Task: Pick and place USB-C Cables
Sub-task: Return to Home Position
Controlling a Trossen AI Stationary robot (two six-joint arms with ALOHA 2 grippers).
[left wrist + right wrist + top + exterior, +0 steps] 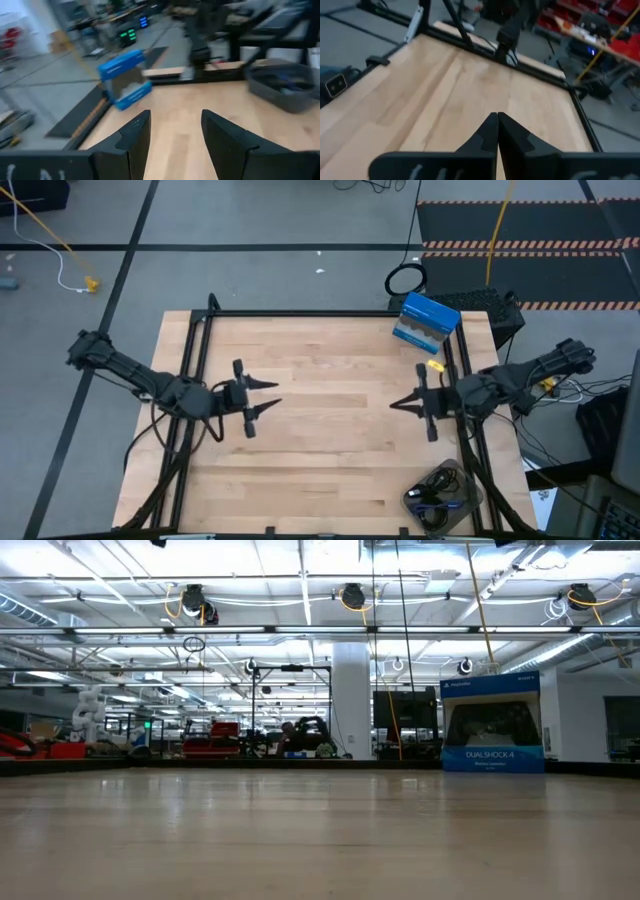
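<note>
Currently: USB-C cables, black and blue-purple, lie coiled in the black bin at the table's right corner, opposite the DualShock 4 box. No cables are on the wood. My left pincer is open and empty. My right pincer is closed on nothing. I judge only parking is left.

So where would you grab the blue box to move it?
Probably its top edge, from above, pinching across the thin depth: the box stands upright at the table edge, and its broad face looks too wide to span. The right end effector, shut now, is nearer and would have to open.
</note>
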